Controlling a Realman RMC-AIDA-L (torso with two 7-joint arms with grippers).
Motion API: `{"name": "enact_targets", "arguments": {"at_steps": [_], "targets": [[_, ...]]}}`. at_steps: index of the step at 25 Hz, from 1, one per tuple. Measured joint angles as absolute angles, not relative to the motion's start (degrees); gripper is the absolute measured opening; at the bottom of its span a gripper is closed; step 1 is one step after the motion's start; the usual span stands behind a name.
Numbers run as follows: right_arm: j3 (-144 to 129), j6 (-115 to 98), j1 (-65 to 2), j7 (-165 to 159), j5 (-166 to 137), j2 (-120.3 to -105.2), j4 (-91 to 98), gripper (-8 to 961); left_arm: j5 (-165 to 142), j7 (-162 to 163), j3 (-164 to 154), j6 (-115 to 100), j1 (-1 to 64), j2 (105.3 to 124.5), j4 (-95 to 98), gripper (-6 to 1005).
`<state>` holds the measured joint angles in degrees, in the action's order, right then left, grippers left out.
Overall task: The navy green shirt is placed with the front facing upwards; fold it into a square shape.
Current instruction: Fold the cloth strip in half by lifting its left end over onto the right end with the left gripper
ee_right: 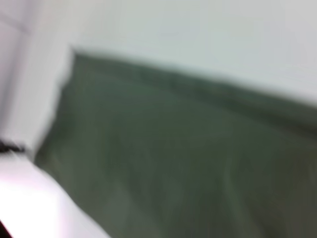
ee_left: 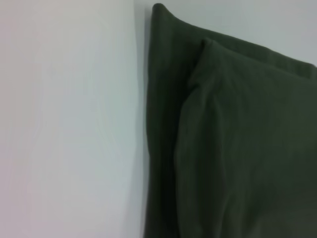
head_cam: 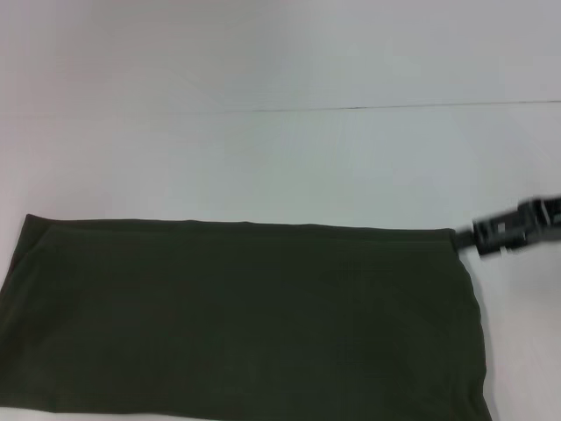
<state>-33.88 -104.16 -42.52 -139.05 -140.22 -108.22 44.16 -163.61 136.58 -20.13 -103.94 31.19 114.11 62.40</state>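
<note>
folded shirt (head_cam: 245, 320) on white table (head_cam: 263, 158), right claw (head_cam: 478, 237) beside corner

Shirt (head_cam: 237, 320): laid flat on the table (head_cam: 263, 158), across its near part, left to right.
Table: left bare behind the shirt.
Right gripper (head_cam: 478, 235): placed at the shirt's far right corner.
Layers: one fold laid on another.
</note>
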Motion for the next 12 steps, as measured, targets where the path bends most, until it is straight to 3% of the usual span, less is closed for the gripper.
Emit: {"name": "enact_targets", "arguments": {"at_steps": [7, 12], "targets": [[-32.2, -100.46, -41.02, -130.44, -129.58, -108.82, 39.81, 780, -163.65, 140.88, -19.34, -102.18, 32.76, 113.23, 63.9, 133], [-32.14, -97.14, -40.49, -122.82, -126.29, -111.37, 36.57, 825, -162.93, 143.77, -19.03, -101.8, 35.41, 112.0, 62.67, 155]]}}
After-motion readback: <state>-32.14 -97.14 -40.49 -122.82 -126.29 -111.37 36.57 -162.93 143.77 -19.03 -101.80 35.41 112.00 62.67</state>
